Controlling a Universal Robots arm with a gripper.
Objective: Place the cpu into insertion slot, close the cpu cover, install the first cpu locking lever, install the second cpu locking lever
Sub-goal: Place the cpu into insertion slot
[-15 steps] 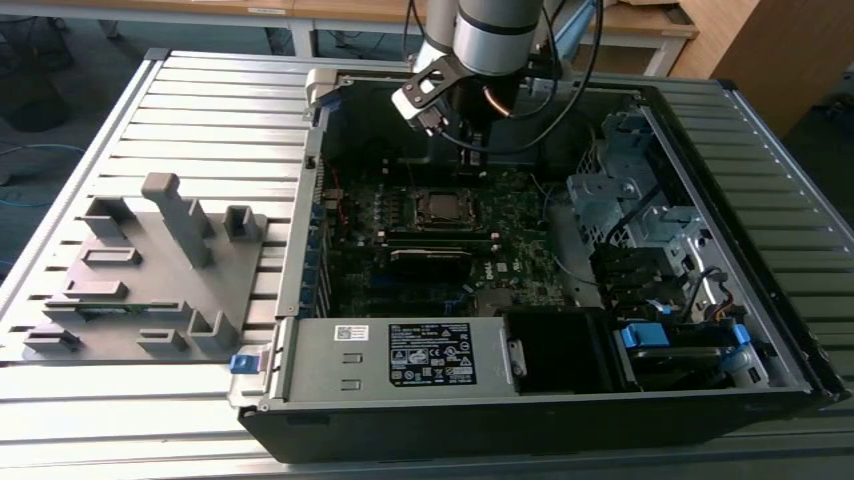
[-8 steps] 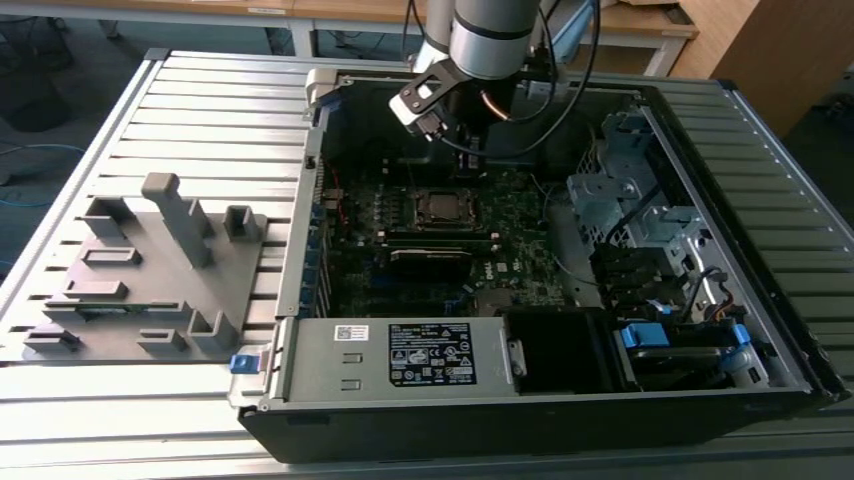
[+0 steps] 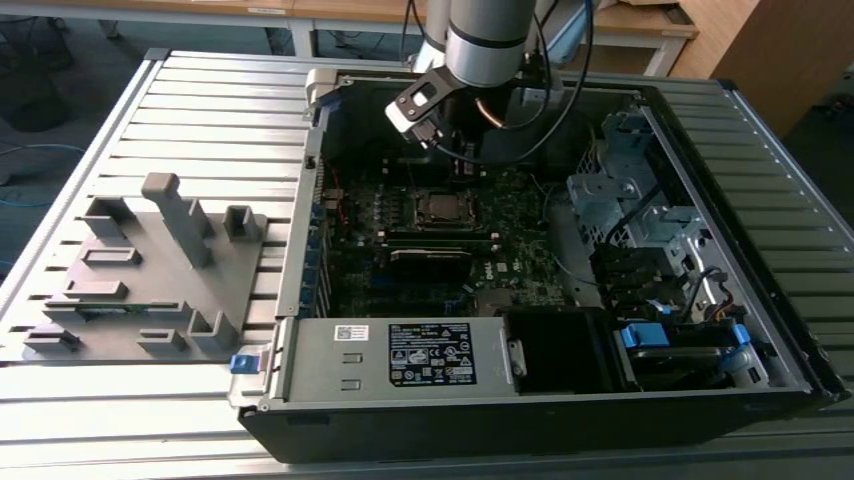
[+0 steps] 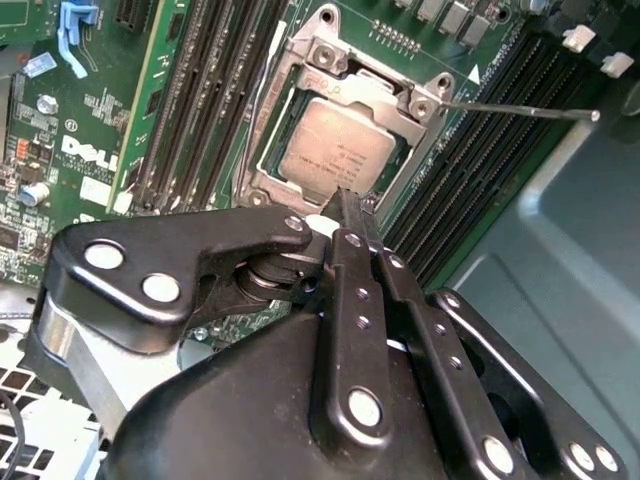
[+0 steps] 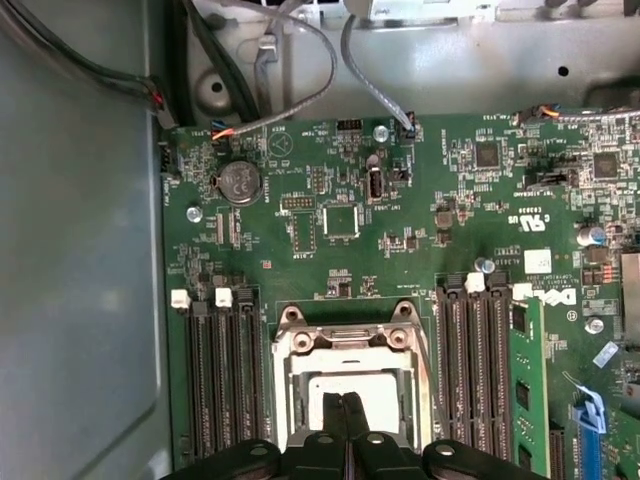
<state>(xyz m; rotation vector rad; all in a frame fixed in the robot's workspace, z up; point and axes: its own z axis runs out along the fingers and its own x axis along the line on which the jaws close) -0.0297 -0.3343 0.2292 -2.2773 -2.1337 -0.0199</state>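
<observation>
– Gripper [image 4: 345, 205] is pinched closed with nothing in it, tip hanging just over one edge of the cpu [image 4: 330, 150]. Why closed?

– Guessing closed fingers make a narrow poker for pushing stuff. The cpu's already flat in the insertion slot [image 3: 419, 206], and the cpu cover [image 4: 320, 60] looks folded down around it, so there's nothing to grab. That thin locking lever [image 4: 520, 108] sticks out loose over the memory slots [image 4: 470, 170], not hooked yet, I'd say.

Room lay open above the cpu cover [image 4: 385, 90], memory slots [image 5: 475, 370] crowded both its sides, a thin locking lever [image 4: 525, 110] jutted over one bank, loose cables [image 5: 300, 95] trailed by the case wall [image 5: 80, 250].
</observation>
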